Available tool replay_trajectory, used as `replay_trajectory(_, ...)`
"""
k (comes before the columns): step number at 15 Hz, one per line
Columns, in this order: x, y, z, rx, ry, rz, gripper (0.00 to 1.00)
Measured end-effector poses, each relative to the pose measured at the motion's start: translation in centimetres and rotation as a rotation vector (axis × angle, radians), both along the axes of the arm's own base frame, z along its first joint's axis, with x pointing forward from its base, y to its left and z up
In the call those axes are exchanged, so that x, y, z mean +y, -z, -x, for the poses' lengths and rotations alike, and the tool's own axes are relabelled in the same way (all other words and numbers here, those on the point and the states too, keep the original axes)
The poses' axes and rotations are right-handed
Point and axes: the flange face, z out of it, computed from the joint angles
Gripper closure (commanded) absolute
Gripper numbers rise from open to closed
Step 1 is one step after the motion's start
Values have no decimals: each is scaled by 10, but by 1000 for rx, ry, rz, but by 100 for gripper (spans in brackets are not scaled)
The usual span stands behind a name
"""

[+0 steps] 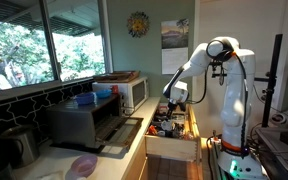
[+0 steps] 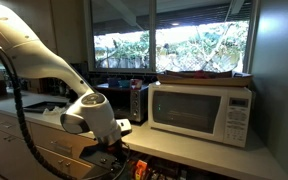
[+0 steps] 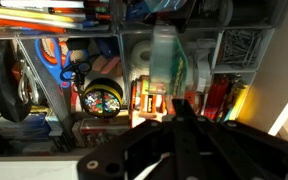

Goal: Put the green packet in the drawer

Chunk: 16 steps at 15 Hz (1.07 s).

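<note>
The wrist view looks straight down into the open light-wood drawer [image 3: 287,105], which is divided into compartments full of small items. A pale green translucent packet [image 3: 164,58] hangs over the middle compartments, at the tips of my gripper [image 3: 177,100]. The dark fingers look pressed together on its lower edge. In an exterior view the gripper [image 1: 174,95] hovers just above the pulled-out drawer [image 1: 172,150]. In an exterior view my gripper [image 2: 109,138] is low over the drawer's contents [image 2: 144,170]. The packet does not show in either exterior view.
A dark grey toaster oven [image 1: 89,120] with its door down stands on the counter beside the drawer. A white microwave [image 1: 126,92] [image 2: 199,112] stands behind it. The drawer holds tape rolls [image 3: 102,98], scissors [image 3: 72,70] and batteries [image 3: 144,100].
</note>
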Motion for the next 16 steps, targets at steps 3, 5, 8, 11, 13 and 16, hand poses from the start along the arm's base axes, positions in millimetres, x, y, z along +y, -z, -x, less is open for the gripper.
replay_trajectory(3,-6,14,-1,2,-5,-10,100)
replay_trajectory(5,-10,25,-3,6,-5,-18,100)
replay_trajectory(8,-18,40,-5,15,4,-28,100)
replay_trajectory(11,-29,47,-10,8,19,-28,100)
replay_trajectory(13,-35,50,-14,-3,25,-32,100)
replay_trajectory(16,-41,55,-22,-22,31,-35,100)
